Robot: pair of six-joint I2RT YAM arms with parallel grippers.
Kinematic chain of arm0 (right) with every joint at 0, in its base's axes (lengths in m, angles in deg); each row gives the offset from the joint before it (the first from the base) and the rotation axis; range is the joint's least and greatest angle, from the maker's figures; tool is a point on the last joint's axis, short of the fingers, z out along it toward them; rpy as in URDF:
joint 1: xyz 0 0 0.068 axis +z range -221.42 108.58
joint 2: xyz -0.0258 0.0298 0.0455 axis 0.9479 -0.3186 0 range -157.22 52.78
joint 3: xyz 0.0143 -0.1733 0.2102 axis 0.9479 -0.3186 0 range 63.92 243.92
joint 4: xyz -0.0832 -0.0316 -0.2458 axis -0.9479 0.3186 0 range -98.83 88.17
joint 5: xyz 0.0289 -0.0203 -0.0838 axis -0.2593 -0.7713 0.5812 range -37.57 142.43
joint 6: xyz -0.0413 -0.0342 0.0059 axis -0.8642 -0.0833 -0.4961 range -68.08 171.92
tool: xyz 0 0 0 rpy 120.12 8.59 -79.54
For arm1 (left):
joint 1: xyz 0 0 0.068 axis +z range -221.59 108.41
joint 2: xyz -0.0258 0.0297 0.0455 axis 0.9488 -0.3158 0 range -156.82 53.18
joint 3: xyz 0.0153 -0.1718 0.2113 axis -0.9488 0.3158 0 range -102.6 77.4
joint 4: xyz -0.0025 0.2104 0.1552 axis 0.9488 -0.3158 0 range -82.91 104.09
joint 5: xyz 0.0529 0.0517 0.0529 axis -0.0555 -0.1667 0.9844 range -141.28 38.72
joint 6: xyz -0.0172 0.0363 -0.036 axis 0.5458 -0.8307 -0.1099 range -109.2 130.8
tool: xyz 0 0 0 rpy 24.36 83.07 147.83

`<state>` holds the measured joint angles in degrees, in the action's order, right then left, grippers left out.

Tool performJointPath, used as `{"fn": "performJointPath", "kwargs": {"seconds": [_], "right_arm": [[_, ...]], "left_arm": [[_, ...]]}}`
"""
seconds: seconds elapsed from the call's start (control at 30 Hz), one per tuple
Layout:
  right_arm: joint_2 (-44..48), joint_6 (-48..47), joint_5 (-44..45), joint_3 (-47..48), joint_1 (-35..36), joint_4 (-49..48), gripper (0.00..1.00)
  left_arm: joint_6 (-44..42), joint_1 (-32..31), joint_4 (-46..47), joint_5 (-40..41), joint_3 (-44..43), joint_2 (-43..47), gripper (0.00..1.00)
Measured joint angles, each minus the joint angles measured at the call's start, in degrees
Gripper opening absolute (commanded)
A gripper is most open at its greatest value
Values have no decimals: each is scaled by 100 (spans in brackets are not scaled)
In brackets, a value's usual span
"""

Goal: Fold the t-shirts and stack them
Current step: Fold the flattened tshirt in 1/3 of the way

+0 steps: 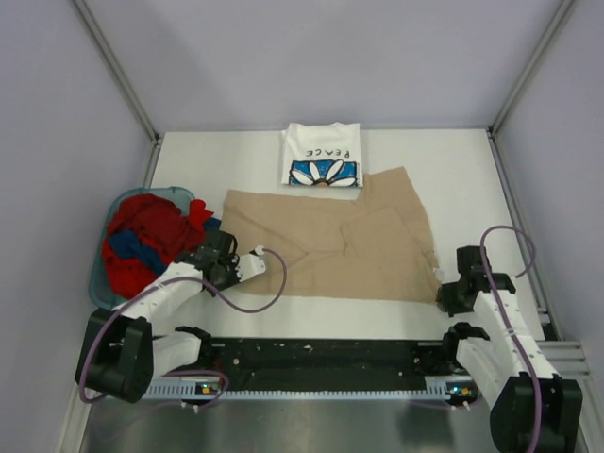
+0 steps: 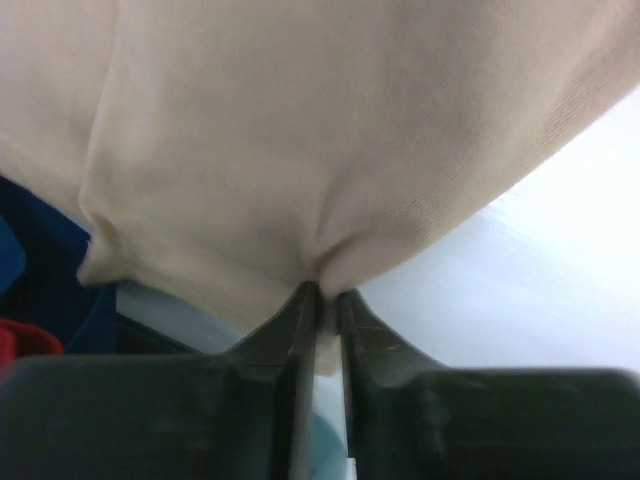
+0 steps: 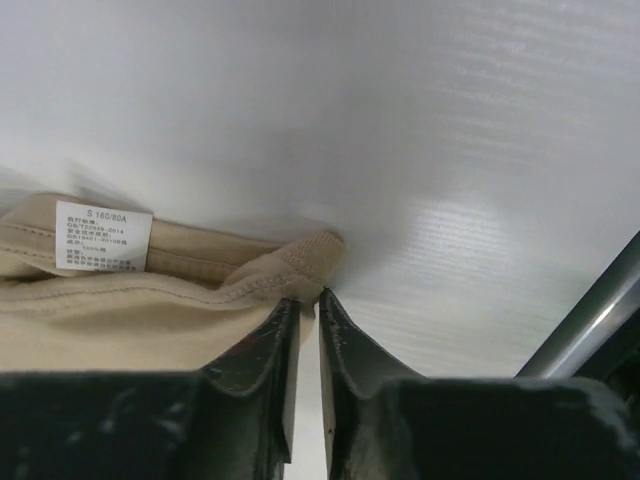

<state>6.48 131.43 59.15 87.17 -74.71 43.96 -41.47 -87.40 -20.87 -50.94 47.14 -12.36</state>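
Four garments or garment heaps, one basket, two grippers, listed by size.

1. White table [image 1: 453, 160]: work surface, walled on three sides.

2. Tan t-shirt [image 1: 330, 245]: plain beige cloth, spread flat at the centre of the table, its near edge running from about 8 o'clock to 4 o'clock. A white care label [image 3: 103, 238] shows on a folded seam in the right wrist view.

3. Teal plastic basket [image 1: 98, 278]: at 9 o'clock, beside the tan shirt's left edge. Holds a crumpled red t-shirt [image 1: 151, 222] heaped over a blue t-shirt [image 1: 132, 247].

4. White t-shirt [image 1: 322, 154]: folded into a rectangle at 12 o'clock, blue daisy print and "PEACE" lettering uppermost, touching the tan shirt's far edge.

5. Left gripper [image 1: 253, 265]: at 8 o'clock, at the tan shirt's left near corner. The left wrist view shows its jaws drawn nearly together with a pinch of tan cloth between the tips; the cloth drapes upward from the pinch.

6. Right gripper [image 1: 444, 294]: at 4 o'clock, at the tan shirt's right near corner. The right wrist view shows its jaws nearly together, a narrow slit left between them, with the shirt's hemmed corner at their tips; whether the cloth is truly clamped cannot be told.
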Motion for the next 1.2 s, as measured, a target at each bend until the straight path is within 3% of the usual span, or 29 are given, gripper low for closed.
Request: {"fn": "performJointPath", "kwargs": {"seconds": [0.07,0.27,0.37,0.57,0.6,0.67,0.73,0.83,0.93,1.07,1.2], "right_arm": [[-24,72,260,4,-33,-52,0],[-90,-254,612,122,-800,-74,0],[-122,-553,719,330,-1200,17,0],[-144,-688,975,820,-1292,396,0],[-144,-667,1054,894,-1292,485,0],[-144,-601,1259,1032,-1294,693,0],[-144,-555,1451,1121,-1300,839,0],[-184,-479,1725,1169,-1316,927,1],[-321,-424,1878,1169,-1338,966,2],[-435,-376,1987,1169,-1340,986,3],[-442,-337,2120,1169,-1340,990,3]], "left_arm": [[-4,0,170,61,55,-46,0],[-13,-7,197,48,107,55,0],[35,-15,-120,-264,61,127,0],[177,-321,-1005,-859,-39,223,0],[181,-433,-1137,-870,-39,251,4],[245,-732,-1419,-896,-70,286,29],[321,-1005,-1683,-898,-179,293,48],[361,-1438,-2146,-1001,-479,275,51],[280,-1467,-2490,-1178,-852,264,54],[278,-1126,-2472,-1259,-1322,190,54],[442,-715,-2149,-1279,-1773,-487,54]]}}
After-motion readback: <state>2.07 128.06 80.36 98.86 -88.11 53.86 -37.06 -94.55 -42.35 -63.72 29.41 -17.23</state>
